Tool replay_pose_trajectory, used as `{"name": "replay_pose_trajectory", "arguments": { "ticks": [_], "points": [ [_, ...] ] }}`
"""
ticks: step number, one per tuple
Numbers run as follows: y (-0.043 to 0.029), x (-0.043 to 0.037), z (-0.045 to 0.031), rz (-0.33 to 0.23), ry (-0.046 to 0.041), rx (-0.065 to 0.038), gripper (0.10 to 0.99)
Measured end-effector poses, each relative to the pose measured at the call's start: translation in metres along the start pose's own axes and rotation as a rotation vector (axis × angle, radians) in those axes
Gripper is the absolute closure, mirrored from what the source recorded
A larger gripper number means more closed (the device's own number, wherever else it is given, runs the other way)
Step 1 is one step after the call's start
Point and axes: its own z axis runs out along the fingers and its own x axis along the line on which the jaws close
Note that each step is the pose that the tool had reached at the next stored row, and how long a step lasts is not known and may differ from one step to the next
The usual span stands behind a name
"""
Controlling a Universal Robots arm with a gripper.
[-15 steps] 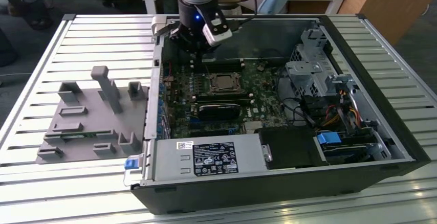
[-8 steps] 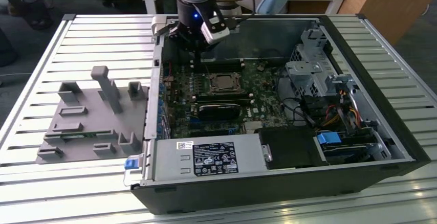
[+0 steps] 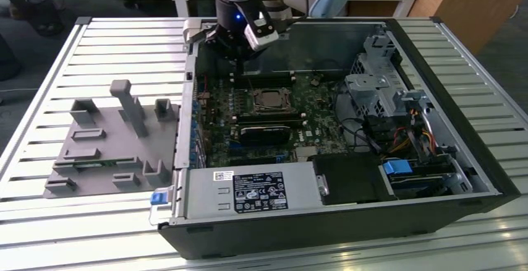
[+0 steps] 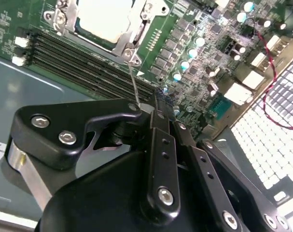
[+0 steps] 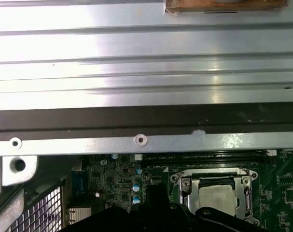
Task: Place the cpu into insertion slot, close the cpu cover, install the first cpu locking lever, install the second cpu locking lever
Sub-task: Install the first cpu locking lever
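The cpu [image 3: 268, 99] lies in the insertion slot on the green board, its pale metal face showing in both wrist views [image 4: 100, 17] [image 5: 216, 195]. The silvery cpu cover [image 4: 129, 36] [image 5: 185, 186] lies flat around it. A thin wire locking lever [image 4: 132, 79] [image 3: 239, 73] rises from the socket's corner up to my fingertips. My gripper [image 4: 146, 107] [image 3: 239, 57] hangs just beyond the socket, toward the case's back wall, shut on nothing.
Long black memory slots [image 4: 88, 67] run between the socket and the gripper. The case's metal wall [image 5: 136, 140] stands close behind. A drive cage [image 3: 371, 91], power supply [image 3: 247, 190] and red cable [image 4: 276, 63] crowd the case. A grey fixture [image 3: 115, 141] sits at the exterior view's left.
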Motion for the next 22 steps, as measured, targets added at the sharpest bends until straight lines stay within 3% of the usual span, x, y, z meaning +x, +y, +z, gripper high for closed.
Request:
{"name": "replay_pose_trajectory", "arguments": {
  "ticks": [6, 14, 17, 18, 20, 22],
  "points": [
    [0.0019, -0.0163, 0.0004, -0.001, 0.0000, 0.000, 0.980],
    [0.0044, -0.0518, 0.0023, -0.002, 0.0004, 0.000, 0.980],
    [0.0041, -0.0514, 0.0042, -0.004, -0.0048, -0.019, 0.980],
    [0.0042, -0.0514, 0.0050, -0.008, -0.0160, -0.022, 0.980],
    [0.0041, -0.0514, 0.0066, -0.013, -0.0231, -0.022, 0.980],
    [0.0040, -0.0518, 0.0091, -0.014, -0.0240, -0.022, 0.980]
  ]
}}
